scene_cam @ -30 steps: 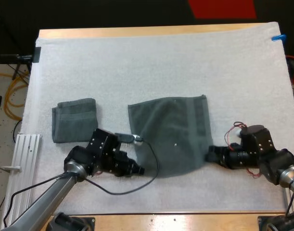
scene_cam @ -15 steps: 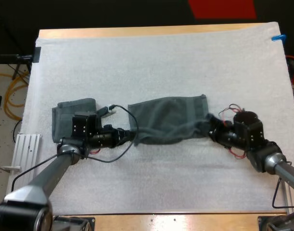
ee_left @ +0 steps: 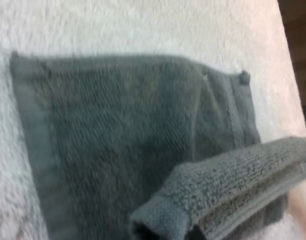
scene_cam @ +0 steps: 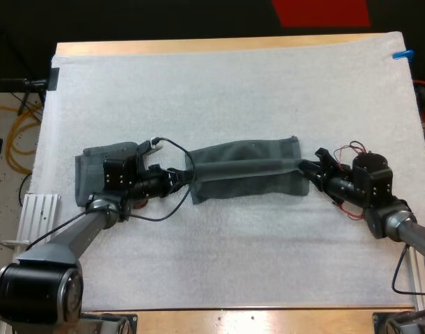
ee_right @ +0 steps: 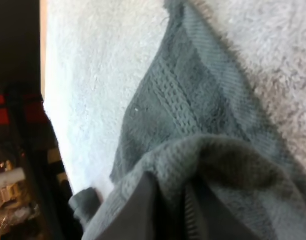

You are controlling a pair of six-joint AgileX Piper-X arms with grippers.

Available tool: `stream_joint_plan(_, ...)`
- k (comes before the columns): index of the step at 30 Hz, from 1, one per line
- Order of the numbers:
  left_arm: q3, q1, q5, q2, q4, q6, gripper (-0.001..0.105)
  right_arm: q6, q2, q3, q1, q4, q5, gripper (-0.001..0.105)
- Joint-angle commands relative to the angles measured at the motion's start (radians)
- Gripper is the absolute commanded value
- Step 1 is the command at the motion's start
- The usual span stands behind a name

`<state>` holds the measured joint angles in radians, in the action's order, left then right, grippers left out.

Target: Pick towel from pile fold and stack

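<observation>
High view: the dark grey-green towel (scene_cam: 243, 170) lies at the middle of the white mat (scene_cam: 233, 90), stretched into a long band running left to right. Its near edge is lifted and doubled back over the rest, drawn in a straight ridge between the two arms. The left claw (scene_cam: 186, 177) is at the towel's left end and pinches the raised edge there. The right claw (scene_cam: 306, 167) has the right end, pressed onto the cloth from both sides.

Off to the left of centre sits a folded towel (scene_cam: 87, 167), flat on the mat, with the left arm crossing over its right part. The wooden surface (scene_cam: 198, 45) shows as a strip along the top of the frame.

Left wrist view: the flat layer is spread on the mat, hem band along one side, and the lifted edge rolls over it, close to the camera.

Right wrist view: dark fingers (ee_right: 137, 210) sit wrapped in the cloth, a thick fold bunched over them, and the ribbed hem runs off across the mat.
</observation>
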<state>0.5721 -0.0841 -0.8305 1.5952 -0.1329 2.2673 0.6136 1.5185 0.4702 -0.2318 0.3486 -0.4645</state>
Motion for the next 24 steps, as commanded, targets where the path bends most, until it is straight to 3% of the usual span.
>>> stream_joint_plan(1, 0.008, 0.001, 0.033, 0.0, -0.02, 0.01, 0.0, 0.002, 0.006, 0.004, 0.008, 0.032, -0.014, 0.0)
stream_joint_plan(6, 0.008, 0.001, 0.041, 0.0, -0.055, 0.01, 0.0, 0.025, 0.027, 0.004, 0.008, 0.074, -0.035, 0.0)
stream_joint_plan(8, 0.008, 0.001, 0.041, 0.0, -0.055, 0.0, 0.0, 0.057, 0.028, 0.004, 0.008, 0.083, -0.047, 0.006)
stream_joint_plan(11, 0.008, 0.001, 0.041, 0.0, -0.055, -0.037, 0.003, 0.082, 0.028, 0.004, 0.008, 0.11, -0.053, 0.03)
stream_joint_plan(12, 0.008, 0.001, 0.041, 0.0, -0.055, -0.045, 0.006, 0.091, 0.028, 0.004, 0.008, 0.128, -0.055, 0.043)
stream_joint_plan(15, 0.008, 0.001, 0.041, 0.0, -0.07, -0.05, 0.017, 0.127, 0.028, 0.004, 0.008, 0.181, -0.056, 0.065)
stream_joint_plan(18, 0.008, 0.001, 0.041, 0.0, -0.112, -0.048, 0.025, 0.161, 0.028, 0.004, 0.008, 0.238, -0.05, 0.066)
stream_joint_plan(24, 0.008, 0.001, 0.02, -0.016, -0.18, -0.043, 0.025, 0.192, 0.028, 0.015, 0.008, 0.31, -0.059, 0.066)
